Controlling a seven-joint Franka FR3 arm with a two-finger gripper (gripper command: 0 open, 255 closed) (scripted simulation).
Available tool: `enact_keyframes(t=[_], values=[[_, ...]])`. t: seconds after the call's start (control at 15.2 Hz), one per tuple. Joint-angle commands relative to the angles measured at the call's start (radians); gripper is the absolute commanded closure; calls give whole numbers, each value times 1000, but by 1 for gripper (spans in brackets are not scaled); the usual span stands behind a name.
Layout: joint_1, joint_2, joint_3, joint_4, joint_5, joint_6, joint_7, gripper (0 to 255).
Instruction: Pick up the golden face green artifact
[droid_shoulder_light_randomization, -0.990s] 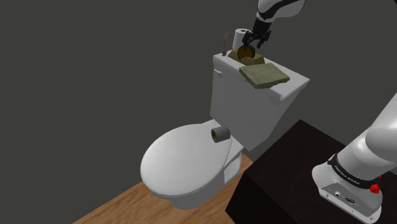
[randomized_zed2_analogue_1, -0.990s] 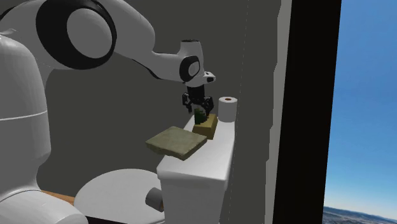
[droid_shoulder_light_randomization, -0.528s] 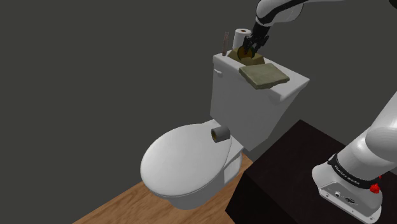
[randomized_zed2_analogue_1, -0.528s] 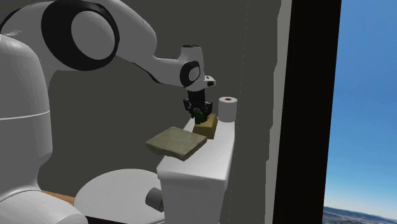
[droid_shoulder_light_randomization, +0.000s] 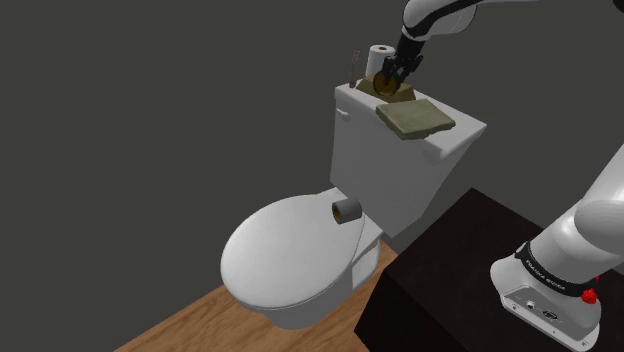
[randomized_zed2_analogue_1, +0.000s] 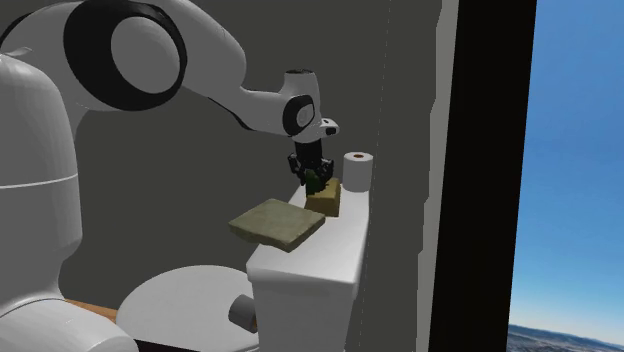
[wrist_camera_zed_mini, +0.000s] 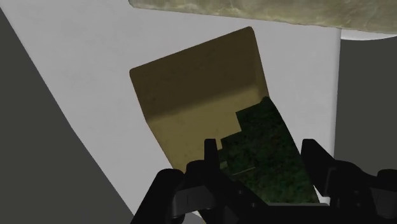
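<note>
Gripper clamped on the artifact atop the toilet tank.

Your all-black two-finger gripper (wrist_camera_zed_mini: 262, 151) holds its jaws partly apart, one finger against each side of the mottled dark-green blocky artifact on a tan square base (wrist_camera_zed_mini: 261, 130). It sits on the white toilet tank lid (droid_shoulder_light_randomization: 460, 132). In the shoulder view, the white toilet-paper roll (droid_shoulder_light_randomization: 378, 54) is at its 11 o'clock and the flat olive slab (droid_shoulder_light_randomization: 415, 117) at its 5 o'clock. Lettering on the arm's black base band (droid_shoulder_light_randomization: 545, 275) is too small to read.
</note>
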Motion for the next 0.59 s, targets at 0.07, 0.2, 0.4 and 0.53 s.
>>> enact_keyframes(t=[0.07,0.2,0.4,0.53], values=[[1,-12,-1,19,-3,-30,2,255],[1,-20,-1,35,-6,-55,4,255],[2,-32,-2,61,-10,-92,7,255],[2,-38,-3,80,-12,-117,9,255]])
